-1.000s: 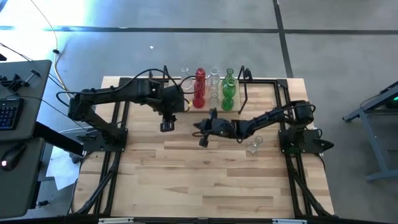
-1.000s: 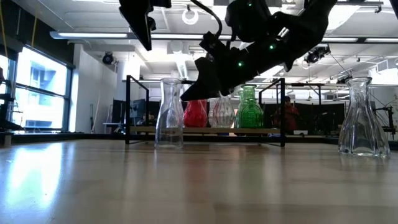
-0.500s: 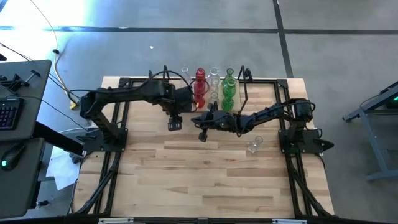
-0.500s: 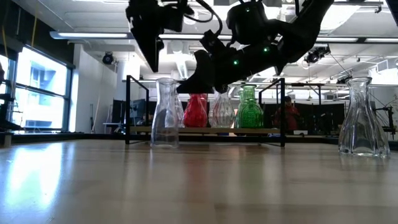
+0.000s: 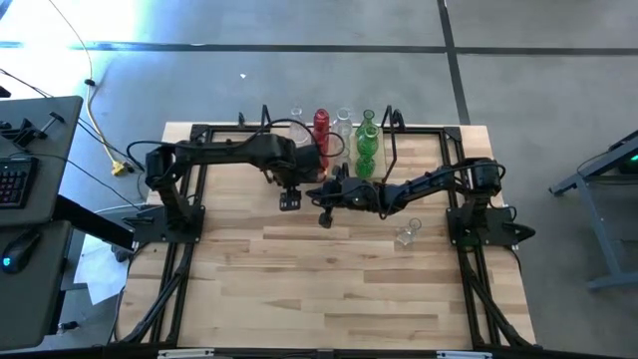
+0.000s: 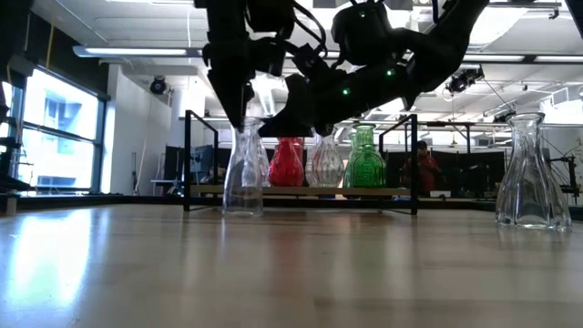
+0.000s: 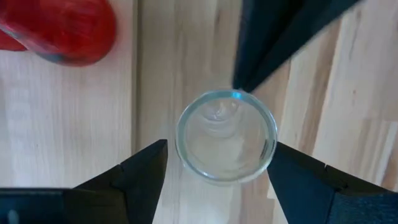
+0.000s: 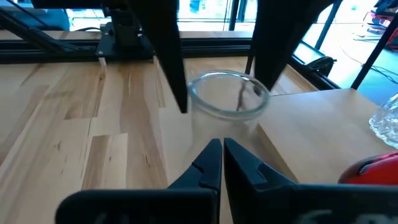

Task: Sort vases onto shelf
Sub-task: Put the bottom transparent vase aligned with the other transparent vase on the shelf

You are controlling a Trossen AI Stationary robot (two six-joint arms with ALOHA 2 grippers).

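A clear vase [image 6: 243, 173] stands upright on the tabletop in front of the shelf [image 6: 301, 191]. My left gripper [image 7: 217, 144] hangs open above it, pointing down, one finger on either side of the vase's rim [image 7: 225, 135] without touching. My right gripper [image 8: 222, 152] is shut and reaches in nearly level from the table's right, its tips at the same vase's neck. On the shelf stand a red vase [image 6: 287, 166], a clear ribbed vase [image 6: 326, 164] and a green vase [image 6: 366, 164]. My right gripper's shut fingertips [image 7: 244, 84] stand right at the clear vase's rim on its right side, coming in nearly level. I cannot tell whether they touch the glass. The vase stands upright with its base on the table.
Another clear vase [image 5: 406, 234] stands alone on the tabletop toward the right, near the right arm's base. Black wire frames [image 5: 392, 135] rise at the shelf's ends. The near half of the wooden table [image 5: 329, 289] is bare wood.
My left gripper has come down and toward the table's right, from above and left of the clear vase to just over its rim, with its fingers now astride the neck. My right gripper has stayed at the vase's neck.
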